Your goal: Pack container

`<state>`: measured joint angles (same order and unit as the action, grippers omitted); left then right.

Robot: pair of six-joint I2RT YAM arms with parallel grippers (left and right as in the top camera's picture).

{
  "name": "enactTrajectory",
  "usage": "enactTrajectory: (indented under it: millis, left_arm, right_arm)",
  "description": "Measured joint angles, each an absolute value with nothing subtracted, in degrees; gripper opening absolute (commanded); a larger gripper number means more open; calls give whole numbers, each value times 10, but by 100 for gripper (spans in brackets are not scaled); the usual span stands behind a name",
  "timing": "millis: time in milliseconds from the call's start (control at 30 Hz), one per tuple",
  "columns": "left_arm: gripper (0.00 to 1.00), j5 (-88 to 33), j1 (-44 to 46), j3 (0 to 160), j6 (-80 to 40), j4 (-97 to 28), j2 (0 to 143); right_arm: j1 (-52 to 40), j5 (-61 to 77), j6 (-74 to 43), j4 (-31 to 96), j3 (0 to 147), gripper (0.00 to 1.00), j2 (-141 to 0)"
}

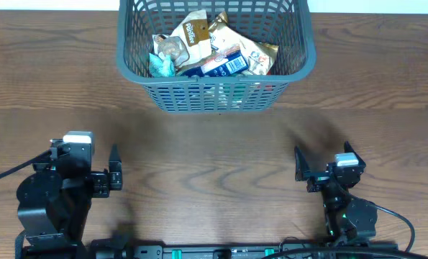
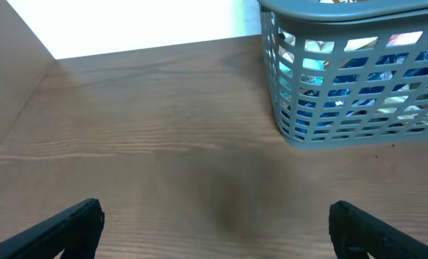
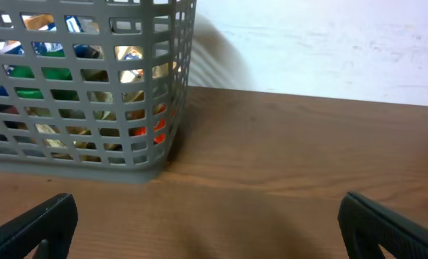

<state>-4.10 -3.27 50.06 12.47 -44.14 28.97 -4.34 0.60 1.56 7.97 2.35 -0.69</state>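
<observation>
**Item 1: large dark grey rectangular plastic basket, the container** (image 1: 214, 93). It is placed at the far middle of the brown wood-grain table (image 1: 214, 144). Lattice-slotted walls and a solid rim are seen, and it stands upright. Its long axis is laid across the table, left to right, broadside to both arms.

**Item 2: assorted crinkled grocery packets** (image 1: 206, 47). They are heaped inside the container, overlapping, in tan, blue, white and teal. Red and green are glimpsed through the slots in the right wrist view. Single packets cannot be told apart with certainty. No packet is seen outside the container in any view.

**Item 3: left gripper** (image 1: 85, 149). It is held at the near left edge, high over the table and well apart from the container. Its jaws are spread wide and nothing is gripped. In the left wrist view (image 2: 217, 230) the container (image 2: 357, 108) is seen ahead and to the right.

**Item 4: right gripper** (image 1: 323, 152). It is held at the near right edge, likewise well apart. Its jaws are spread wide and nothing is held. In the right wrist view (image 3: 214, 226) the container (image 3: 77, 108) is seen ahead and to the left.

**Note on relation.** The container is set forward of and between the two grippers. Neither arm is judged clearly nearer. The packing is judged largely or wholly done.
</observation>
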Motion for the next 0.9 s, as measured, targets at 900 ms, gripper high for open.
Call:
enactTrajectory:
  millis: [900]
  left_arm:
    - [98, -106, 7, 181, 88, -106, 6]
  right_arm:
    - [-43, 4, 16, 79, 23, 99, -7]
